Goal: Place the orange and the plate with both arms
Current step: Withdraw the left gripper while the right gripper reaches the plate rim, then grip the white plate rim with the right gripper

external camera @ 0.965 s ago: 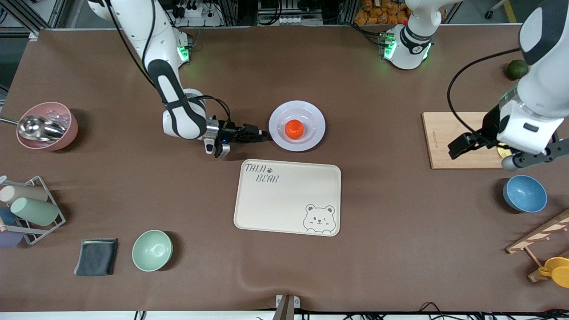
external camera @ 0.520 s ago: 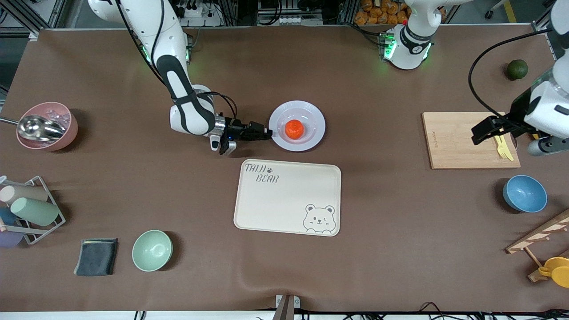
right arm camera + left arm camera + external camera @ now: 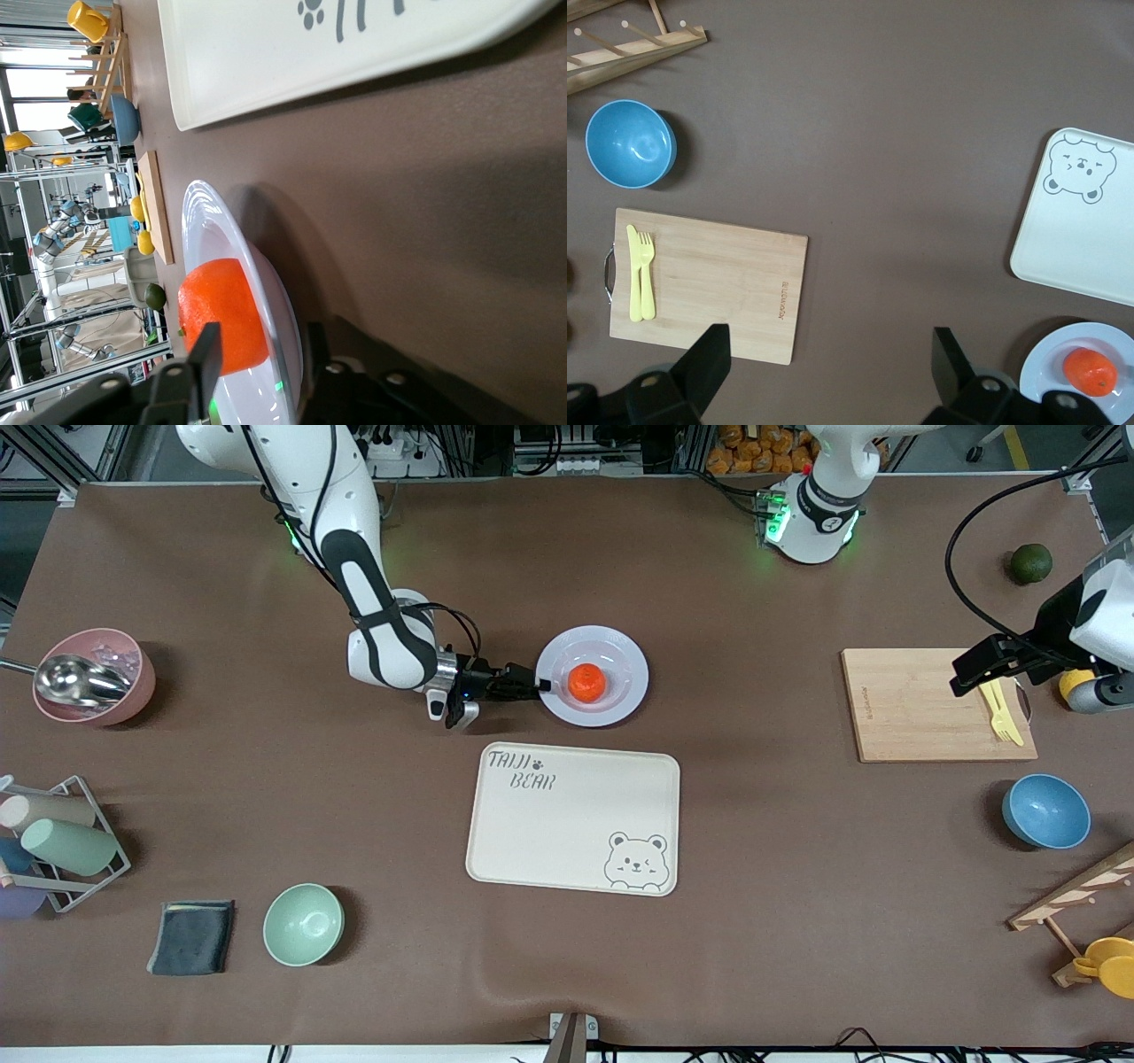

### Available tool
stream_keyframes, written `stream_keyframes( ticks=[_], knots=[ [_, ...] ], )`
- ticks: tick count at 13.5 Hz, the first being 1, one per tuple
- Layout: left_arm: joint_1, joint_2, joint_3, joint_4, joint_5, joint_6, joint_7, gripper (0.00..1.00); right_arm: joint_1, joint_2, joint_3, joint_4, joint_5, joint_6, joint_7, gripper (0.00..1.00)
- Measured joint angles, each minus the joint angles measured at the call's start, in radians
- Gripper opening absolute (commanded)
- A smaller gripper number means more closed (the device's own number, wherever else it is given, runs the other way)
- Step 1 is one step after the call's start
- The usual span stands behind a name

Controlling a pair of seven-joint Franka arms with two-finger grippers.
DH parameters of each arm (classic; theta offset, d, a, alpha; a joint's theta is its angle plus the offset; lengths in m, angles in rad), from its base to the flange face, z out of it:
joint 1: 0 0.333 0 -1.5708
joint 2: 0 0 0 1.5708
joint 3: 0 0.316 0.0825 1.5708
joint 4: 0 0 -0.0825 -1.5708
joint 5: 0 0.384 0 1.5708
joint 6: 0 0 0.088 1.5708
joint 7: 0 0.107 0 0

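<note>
The orange sits in the middle of the white plate, which rests on the brown table a little farther from the front camera than the bear tray. My right gripper is low at the plate's rim on the right arm's side. In the right wrist view my right gripper is open, with one finger over the plate's rim beside the orange and one under it. My left gripper is open and empty, up over the cutting board. The left wrist view shows my left gripper, the plate and the orange.
The cream bear tray lies just nearer the camera than the plate. A wooden cutting board with a yellow fork, a blue bowl and a dark green fruit are at the left arm's end. A mint bowl, dark cloth and pink bowl are at the right arm's end.
My right gripper has slid toward the plate until its fingers straddle the rim. My left arm has pulled up and back toward its end of the table.
</note>
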Motion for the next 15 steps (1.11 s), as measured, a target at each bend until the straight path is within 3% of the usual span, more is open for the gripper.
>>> stream_keyframes(
  ticks=[2, 4, 5, 11, 15],
  knots=[
    [0.0, 0.0, 0.0, 0.0, 0.0, 0.0, 0.0, 1.0, 0.013, 0.0, 0.0, 0.0, 0.022, 0.011, 0.0, 0.29],
    [0.0, 0.0, 0.001, 0.0, 0.0, 0.0, 0.0, 1.0, 0.03, 0.0, 0.0, 0.001, 0.037, 0.019, 0.0, 0.06],
    [0.001, 0.0, 0.002, 0.0, 0.0, 0.0, 0.0, 1.0, 0.037, 0.0, 0.0, 0.002, 0.043, 0.032, 0.0, 0.0],
    [0.005, -0.001, 0.005, 0.0, 0.0, -0.007, 0.0, 1.0, 0.055, -0.028, 0.0, 0.005, 0.087, 0.053, 0.007, 0.0],
    [0.005, -0.001, 0.005, 0.0, 0.0, -0.023, 0.0, 1.0, 0.057, -0.086, 0.0, 0.016, 0.1, 0.069, 0.128, 0.0]
  ],
)
